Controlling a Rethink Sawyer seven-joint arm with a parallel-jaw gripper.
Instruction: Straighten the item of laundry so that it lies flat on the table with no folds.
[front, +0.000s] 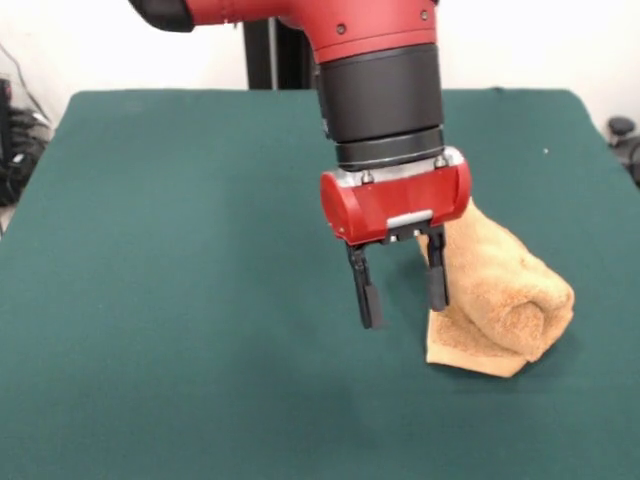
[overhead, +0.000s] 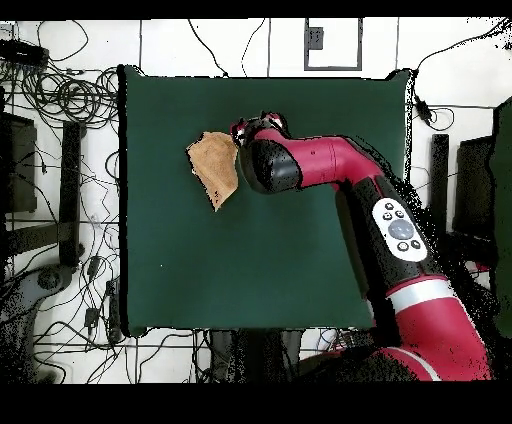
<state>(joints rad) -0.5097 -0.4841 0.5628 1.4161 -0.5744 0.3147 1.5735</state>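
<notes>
Tan towel (front: 505, 295) bunched on table (front: 180, 250), just beside open hand (front: 404, 295).

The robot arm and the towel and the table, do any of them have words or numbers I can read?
No words, numbers or signs can be read in either view.
The arm's grey button panel: small marks, too small to read.
The pincer, the towel and the green table: no writing shows.
</notes>
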